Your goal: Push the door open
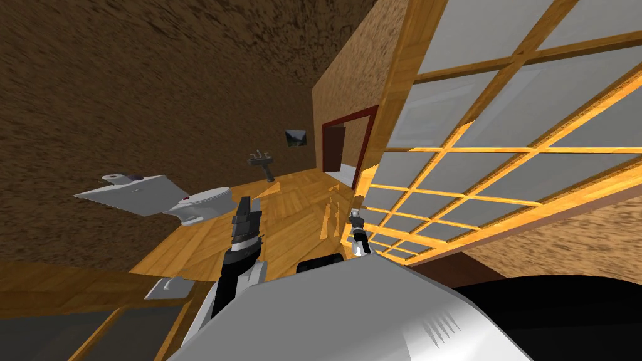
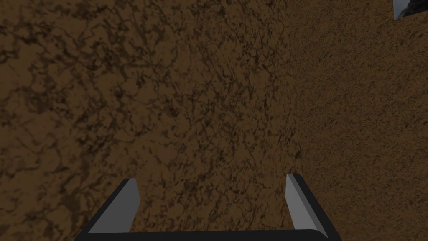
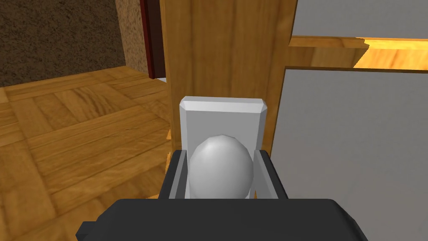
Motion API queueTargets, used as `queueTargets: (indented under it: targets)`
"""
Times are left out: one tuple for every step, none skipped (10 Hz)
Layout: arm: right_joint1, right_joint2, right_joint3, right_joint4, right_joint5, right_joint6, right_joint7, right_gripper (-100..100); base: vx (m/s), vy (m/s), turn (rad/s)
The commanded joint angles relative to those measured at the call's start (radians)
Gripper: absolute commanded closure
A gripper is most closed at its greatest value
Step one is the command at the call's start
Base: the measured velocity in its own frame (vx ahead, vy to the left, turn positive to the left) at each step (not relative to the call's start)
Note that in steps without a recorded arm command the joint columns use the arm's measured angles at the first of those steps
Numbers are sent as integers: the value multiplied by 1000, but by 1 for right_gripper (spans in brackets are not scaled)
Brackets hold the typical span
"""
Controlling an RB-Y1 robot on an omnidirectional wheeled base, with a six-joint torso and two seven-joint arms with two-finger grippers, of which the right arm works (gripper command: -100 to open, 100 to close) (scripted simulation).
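A wooden door (image 1: 407,75) with grey panes in a lattice stands at my right, seen at a slant. Its round grey knob (image 3: 220,165) sits on a grey plate (image 3: 222,115) fixed to the door's upright wooden stile (image 3: 225,50). My right gripper (image 3: 220,157) is shut on the knob, one finger pressed against each side. In the head view that right gripper (image 1: 357,216) sits at the door's near edge. My left gripper (image 1: 247,207) is raised over the floor to the left, away from the door. The left gripper (image 2: 211,182) is open, facing a brown wall.
A wooden floor (image 1: 294,207) stretches ahead. A white toilet (image 1: 204,204) stands at the left and a dark picture (image 1: 262,162) hangs on the far brown wall. A dark red doorway frame (image 1: 351,147) lies beyond the door's edge.
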Motion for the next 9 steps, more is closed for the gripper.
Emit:
queueTargets:
  targets:
    - [-3, -16, -21, -5, -11, -2, 6, 100, 198, 43, -60]
    - [-3, -22, -31, -5, -16, -2, 8, 100, 201, 13, -65]
    - [-3, -22, -31, -5, -16, -2, 8, 100, 125, -1, -23]
    - [-2, -29, -52, -5, -28, -2, 14, 100, 180, 6, -55]
    - [-1, -30, -62, -5, -34, -3, 17, 100, 226, 23, -73]
    - [-1, -30, -73, -5, -40, -3, 19, 100, 244, 27, -60]
    - [0, -28, -83, -5, -46, -3, 22, 100, 244, 21, -64]
    - [1, -23, -97, -5, -54, -3, 26, 100, 230, -2, -86]
    - [1, -17, -109, -5, -61, -3, 29, 100, 250, 10, -93]
